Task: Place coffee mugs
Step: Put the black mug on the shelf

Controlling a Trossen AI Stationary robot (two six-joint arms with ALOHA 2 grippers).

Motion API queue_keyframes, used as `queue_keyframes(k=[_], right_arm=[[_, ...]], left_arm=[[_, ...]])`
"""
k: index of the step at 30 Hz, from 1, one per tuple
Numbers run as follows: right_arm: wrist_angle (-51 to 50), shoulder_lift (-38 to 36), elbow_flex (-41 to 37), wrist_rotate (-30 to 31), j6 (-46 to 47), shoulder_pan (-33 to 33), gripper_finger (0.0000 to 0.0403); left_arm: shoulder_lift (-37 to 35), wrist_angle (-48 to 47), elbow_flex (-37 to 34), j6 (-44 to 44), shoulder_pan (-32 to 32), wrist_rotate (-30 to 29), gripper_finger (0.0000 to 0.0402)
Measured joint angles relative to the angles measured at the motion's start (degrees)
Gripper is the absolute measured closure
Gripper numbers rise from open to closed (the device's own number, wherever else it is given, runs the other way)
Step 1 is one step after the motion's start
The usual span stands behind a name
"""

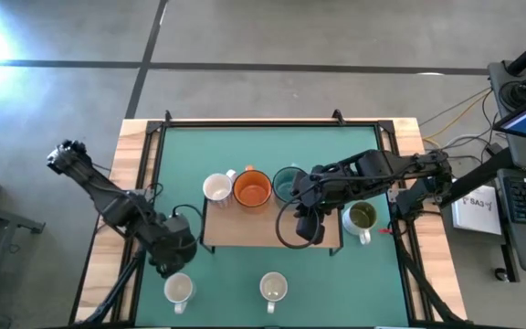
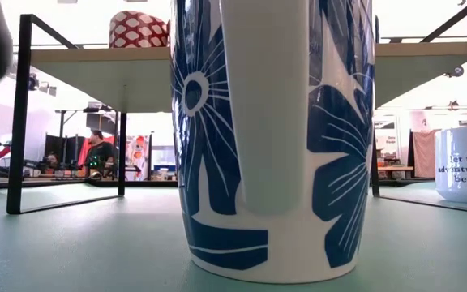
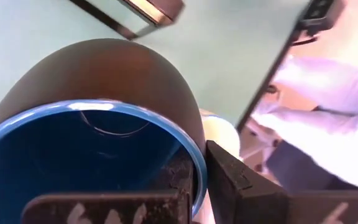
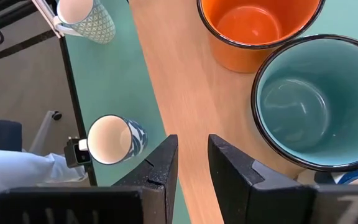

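A: How far along?

B: 3 mugs on the wooden shelf (image 1: pixel 245 233): white mug (image 1: pixel 216 187), orange mug (image 1: pixel 252 189), teal mug (image 1: pixel 287 183).

A: Hands?

B: Left hand (image 3: pixel 194 186) holds a navy mug (image 3: pixel 98 124) at 8 o'clock; right hand (image 4: pixel 192 163), narrow and empty, sits over the shelf. Olive-green mug (image 1: pixel 362 217) waits at 3 o'clock, 2 more at 6.

Green table (image 1: pixel 245 151), shelf (image 1: pixel 245 233), perhaps seven mugs (image 1: pixel 274 288).

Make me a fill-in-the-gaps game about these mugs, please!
1. On the wooden shelf, the mug between the white mug and the teal mug is ___.
2. The left gripper holds a dark mug that is ___ inside.
3. The green-lined mug stands off the shelf, on the table nearest the robot's ___ arm.

Missing words: orange; blue; right.
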Motion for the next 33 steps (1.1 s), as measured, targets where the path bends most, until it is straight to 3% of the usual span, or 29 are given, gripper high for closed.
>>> queue_keyframes(k=[10,16,21,33], right_arm=[[-0.23,-0.07,0.00,0.01,-0.41,-0.01,0.0324],[-0.28,-0.09,0.00,0.00,-0.50,-0.01,0.0323],[-0.55,-0.13,0.00,0.00,-0.47,-0.01,0.0323],[-5.13,-0.15,0.00,0.00,-0.49,0.01,0.0322]], left_arm=[[9.00,-3.06,14.05,2.51,-1.23,5.00,0.0390],[17.44,-13.51,25.79,8.14,-1.23,6.86,0.0389],[22.24,-21.35,34.48,11.98,-1.22,3.00,0.0389],[29.69,-22.04,47.75,16.32,2.51,-3.31,0.0389]])
